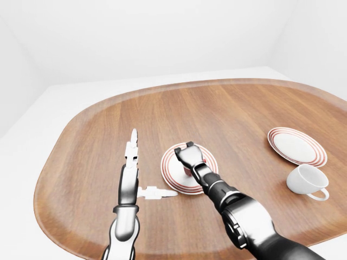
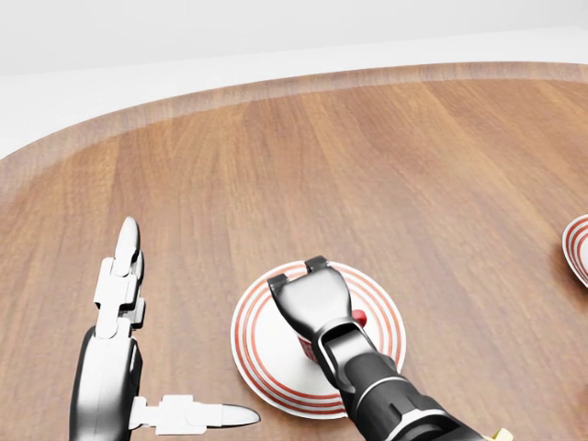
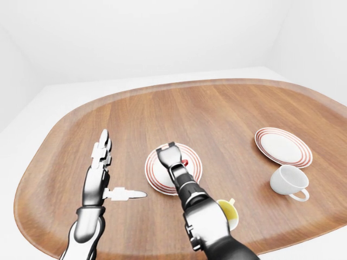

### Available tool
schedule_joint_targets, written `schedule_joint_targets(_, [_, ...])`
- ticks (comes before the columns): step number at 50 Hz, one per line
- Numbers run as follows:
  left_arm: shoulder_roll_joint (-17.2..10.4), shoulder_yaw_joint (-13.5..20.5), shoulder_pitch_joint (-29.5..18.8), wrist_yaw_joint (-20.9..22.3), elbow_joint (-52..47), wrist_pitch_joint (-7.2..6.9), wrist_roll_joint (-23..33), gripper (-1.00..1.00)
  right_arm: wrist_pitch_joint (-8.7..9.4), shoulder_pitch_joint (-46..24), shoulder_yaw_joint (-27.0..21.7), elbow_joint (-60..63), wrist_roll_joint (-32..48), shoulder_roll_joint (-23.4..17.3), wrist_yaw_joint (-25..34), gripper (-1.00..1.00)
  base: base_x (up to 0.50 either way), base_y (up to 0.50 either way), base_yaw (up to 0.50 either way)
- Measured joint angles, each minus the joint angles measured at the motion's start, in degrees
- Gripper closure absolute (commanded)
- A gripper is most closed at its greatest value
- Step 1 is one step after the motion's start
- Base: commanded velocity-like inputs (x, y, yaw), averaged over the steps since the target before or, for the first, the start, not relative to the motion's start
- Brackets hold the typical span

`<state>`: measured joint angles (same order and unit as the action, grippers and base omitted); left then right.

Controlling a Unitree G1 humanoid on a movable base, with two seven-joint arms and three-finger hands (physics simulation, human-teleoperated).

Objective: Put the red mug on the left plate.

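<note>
The left plate [image 2: 262,363], white with red rings, lies on the wooden table [image 2: 367,165] in the lower middle of the head view. My right hand [image 2: 299,276] reaches over it from the bottom, its dark fingers curled down round the red mug [image 2: 360,318]. The hand hides most of the mug; only small red patches show beneath it, also in the right-eye view [image 3: 185,162]. The mug is over the plate's middle, at or just above its surface. My left hand [image 2: 184,331] is open and empty, fingers straight and thumb out, just left of the plate.
A second red-ringed plate [image 1: 297,146] lies at the right of the table. A white mug [image 1: 306,180] stands just below it. A yellow mug [image 3: 227,212] shows beside my right forearm. The table's rounded edge runs along the left and bottom.
</note>
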<state>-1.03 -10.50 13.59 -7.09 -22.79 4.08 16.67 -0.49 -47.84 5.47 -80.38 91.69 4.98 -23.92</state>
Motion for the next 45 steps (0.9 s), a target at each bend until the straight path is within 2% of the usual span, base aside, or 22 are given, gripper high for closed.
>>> schedule_joint_targets(5, [0.01,0.01,-0.01,0.00,0.03,0.01,0.02,-1.00,-0.08,0.18,-0.07,-0.02,0.02,0.10,-0.12,1.00,0.00,0.00,0.00])
schedule_joint_targets(6, [0.01,0.01,-0.01,0.00,0.04,0.02,0.02,-1.00,-0.08,0.20,-0.07,-0.02,0.06,0.13,-0.10,0.11,0.00,0.00,0.00])
schedule_joint_targets(7, [0.00,0.02,-0.02,0.00,0.06,0.03,0.01,-1.00,-0.10,0.21,-0.06,-0.01,0.00,0.16,-0.14,-1.00,0.00,0.00,0.00])
schedule_joint_targets(45, [0.13,0.07,-0.57,0.34,0.76,0.05,0.05,-1.00,-0.04,0.63,-0.03,-0.02,-2.24,0.23,-0.31,-1.00,0.00,0.00,0.00])
